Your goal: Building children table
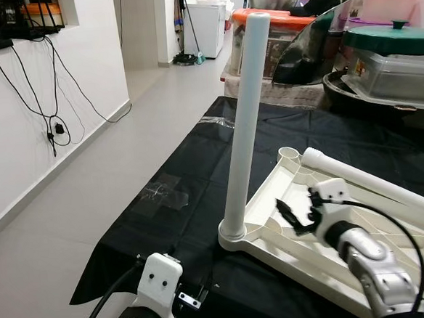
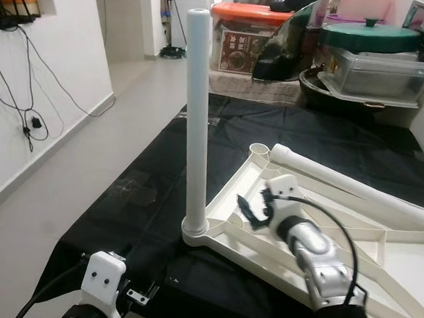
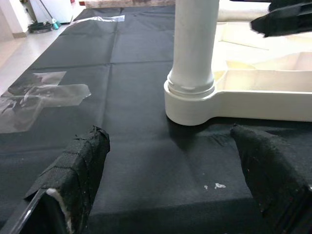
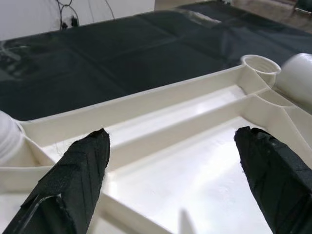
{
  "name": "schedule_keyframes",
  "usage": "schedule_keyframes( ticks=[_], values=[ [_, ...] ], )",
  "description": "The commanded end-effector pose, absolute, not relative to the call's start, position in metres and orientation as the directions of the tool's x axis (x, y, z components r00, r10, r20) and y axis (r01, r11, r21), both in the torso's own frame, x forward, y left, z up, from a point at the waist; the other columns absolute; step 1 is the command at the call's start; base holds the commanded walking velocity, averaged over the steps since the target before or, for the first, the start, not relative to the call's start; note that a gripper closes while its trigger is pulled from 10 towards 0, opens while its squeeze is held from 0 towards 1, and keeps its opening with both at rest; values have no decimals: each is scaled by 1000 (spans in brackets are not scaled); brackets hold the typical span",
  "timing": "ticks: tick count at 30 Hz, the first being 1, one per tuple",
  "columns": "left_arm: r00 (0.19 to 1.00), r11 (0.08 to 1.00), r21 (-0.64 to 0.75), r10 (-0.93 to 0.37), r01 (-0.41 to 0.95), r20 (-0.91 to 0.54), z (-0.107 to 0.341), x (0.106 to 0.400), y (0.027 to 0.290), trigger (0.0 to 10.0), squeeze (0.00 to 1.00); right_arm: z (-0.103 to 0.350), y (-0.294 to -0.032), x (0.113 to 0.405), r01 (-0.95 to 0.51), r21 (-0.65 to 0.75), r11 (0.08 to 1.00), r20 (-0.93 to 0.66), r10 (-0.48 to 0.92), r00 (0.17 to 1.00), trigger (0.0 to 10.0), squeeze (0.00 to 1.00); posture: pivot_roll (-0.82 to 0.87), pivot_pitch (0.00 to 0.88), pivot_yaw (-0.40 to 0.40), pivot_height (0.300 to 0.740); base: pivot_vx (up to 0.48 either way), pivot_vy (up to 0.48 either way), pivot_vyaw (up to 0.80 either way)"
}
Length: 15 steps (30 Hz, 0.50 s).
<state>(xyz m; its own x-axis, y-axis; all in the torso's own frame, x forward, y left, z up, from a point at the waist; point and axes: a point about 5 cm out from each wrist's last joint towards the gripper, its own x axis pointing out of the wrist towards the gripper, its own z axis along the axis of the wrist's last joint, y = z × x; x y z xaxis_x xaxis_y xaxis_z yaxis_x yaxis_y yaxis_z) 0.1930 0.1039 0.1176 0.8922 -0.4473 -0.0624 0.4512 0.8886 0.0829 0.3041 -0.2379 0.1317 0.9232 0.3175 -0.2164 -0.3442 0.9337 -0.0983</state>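
Black sheeting point(image 1: 170, 184) covers the table in front of me, and on it lies the cream plastic tabletop point(image 1: 274, 220), upside down with its ribs facing up. From the head camera I see one white leg point(image 1: 244, 120) standing upright in the corner socket nearest me, centre frame, and a second leg point(image 1: 374, 180) lying flat across the tabletop toward the right edge of the frame. An open socket point(image 4: 261, 63) sits just beside that loose leg's end.

My right gripper point(image 1: 297, 215) hovers over the ribbed underside, lower right of frame; its wrist camera shows both fingers point(image 4: 73, 180) spread wide with nothing between them. My left gripper point(image 3: 170, 185) sits low at the sheet's near edge; its wrist camera shows the jaws wide apart, empty, facing the base of the upright leg, with clear tape patches point(image 3: 44, 95) on the sheet to one side.

Bare grey floor point(image 1: 77, 212) runs along the white wall on the left. Stacked lidded bins point(image 1: 390, 59) crowd the upper right.
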Motion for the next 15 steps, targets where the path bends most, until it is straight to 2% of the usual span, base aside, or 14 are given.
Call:
schedule_keyframes(
  ticks=[1,2,3,4,5,6,8,11,15],
  values=[
    [882,880,76,-464,469,-83,115,192,101,10000,0,136,-246,306,-417,-62,907,-242,392,888,10000,0,211,0,-98,740,0,0,0],
    [882,879,81,-464,470,-85,114,191,101,10000,0,142,-252,304,-495,-17,868,-266,474,839,10000,0,209,0,-93,740,0,0,0],
    [882,879,81,-464,470,-85,114,191,101,10000,0,142,-252,304,-495,-17,868,-266,474,839,10000,0,209,0,-93,740,0,0,0],
    [880,877,85,-467,474,-85,114,191,101,10000,0,147,-253,302,-578,23,816,-269,562,782,10000,0,208,0,-92,740,0,0,0],
    [880,877,85,-467,474,-85,114,191,101,10000,0,147,-253,302,-578,23,816,-269,562,782,10000,0,208,0,-92,740,0,0,0],
    [877,873,90,-473,479,-86,114,190,100,10000,0,152,-247,301,-648,89,757,-260,645,718,10000,0,207,0,-88,740,0,0,0],
    [877,873,90,-473,479,-86,114,190,100,10000,0,152,-247,301,-648,89,757,-260,645,718,10000,0,207,0,-88,740,0,0,0],
    [863,856,114,-497,505,-87,115,189,97,10000,0,166,-214,314,-805,146,575,-168,816,553,10000,0,226,0,-97,740,0,0,0],
    [858,849,128,-506,513,-85,116,188,95,10000,0,169,-200,322,-840,146,522,-131,852,506,10000,0,236,0,-102,740,0,0,0]
  ],
)
